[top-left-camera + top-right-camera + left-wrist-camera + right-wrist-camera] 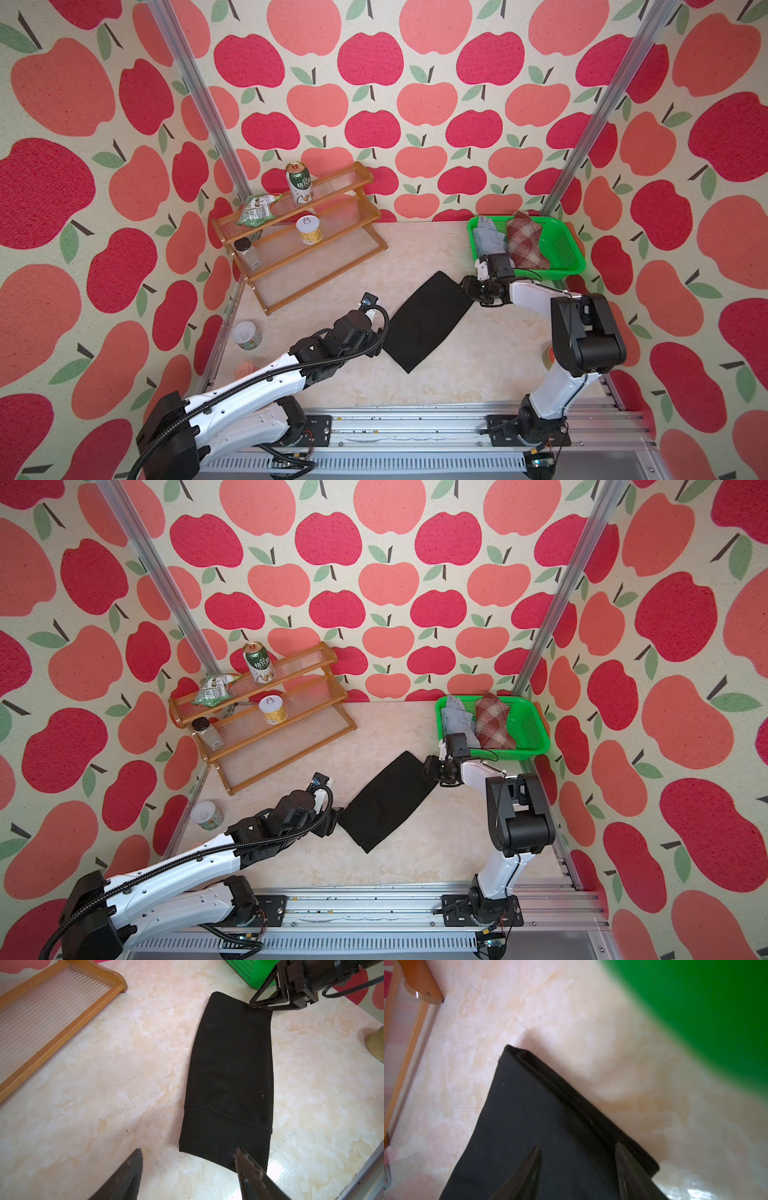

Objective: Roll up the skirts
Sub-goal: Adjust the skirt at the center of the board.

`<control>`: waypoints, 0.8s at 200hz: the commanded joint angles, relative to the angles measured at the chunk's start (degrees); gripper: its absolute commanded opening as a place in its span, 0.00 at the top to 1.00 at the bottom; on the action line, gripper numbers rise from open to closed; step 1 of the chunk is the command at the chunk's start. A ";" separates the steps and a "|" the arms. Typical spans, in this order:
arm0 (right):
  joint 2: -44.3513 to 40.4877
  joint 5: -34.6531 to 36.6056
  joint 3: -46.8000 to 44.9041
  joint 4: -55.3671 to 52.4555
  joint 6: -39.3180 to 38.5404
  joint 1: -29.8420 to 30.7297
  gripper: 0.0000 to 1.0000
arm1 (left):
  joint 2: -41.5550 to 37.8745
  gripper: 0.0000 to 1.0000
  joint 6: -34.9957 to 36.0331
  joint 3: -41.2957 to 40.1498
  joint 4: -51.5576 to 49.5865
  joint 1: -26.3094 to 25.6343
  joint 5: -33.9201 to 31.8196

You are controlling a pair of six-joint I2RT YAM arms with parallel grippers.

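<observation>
The black skirt [428, 320] [386, 800] lies flat and slantwise mid-table. My left gripper [188, 1153] [334, 818] is open at its near end; one fingertip [239, 1154] overlaps the hem corner, the other is over bare table. My right gripper [578, 1147] [465, 287] hangs open over the skirt's far end [550, 1115], by its folded edge, with cloth under both fingers. The light blue denim skirt [486, 239] and the plaid skirt [525, 245] lie bundled in the green basket [569, 249].
A wooden tiered rack [316, 249] at the back left holds a green can [299, 183], a snack bag [255, 210], a yellow tin [309, 230] and a jar [247, 251]. Another tin [247, 334] stands on the table at the left. A metal rail [415, 428] runs along the front.
</observation>
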 commanded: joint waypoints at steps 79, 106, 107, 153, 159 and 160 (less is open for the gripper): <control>-13.28 10.05 -1.77 -17.20 -2.35 5.56 0.38 | -2.19 0.27 -1.17 -2.22 -0.74 3.05 1.68; -15.65 10.53 -6.75 -15.03 -1.75 5.23 0.38 | -2.92 0.27 -1.17 -2.75 -0.52 4.08 2.48; -15.66 10.40 -6.83 -14.87 -1.70 5.17 0.38 | -2.93 0.27 -1.17 -2.75 -0.50 4.08 2.49; -10.27 6.34 -5.40 -10.74 0.52 5.03 0.40 | -2.81 0.27 -2.16 -2.49 -1.31 4.62 3.34; -9.13 6.07 -5.20 -10.29 0.75 5.03 0.41 | -3.16 0.27 -2.39 -2.65 -1.40 4.62 3.38; -8.93 6.02 -5.17 -10.17 0.78 5.03 0.41 | -3.23 0.27 -2.44 -2.70 -1.42 4.62 3.38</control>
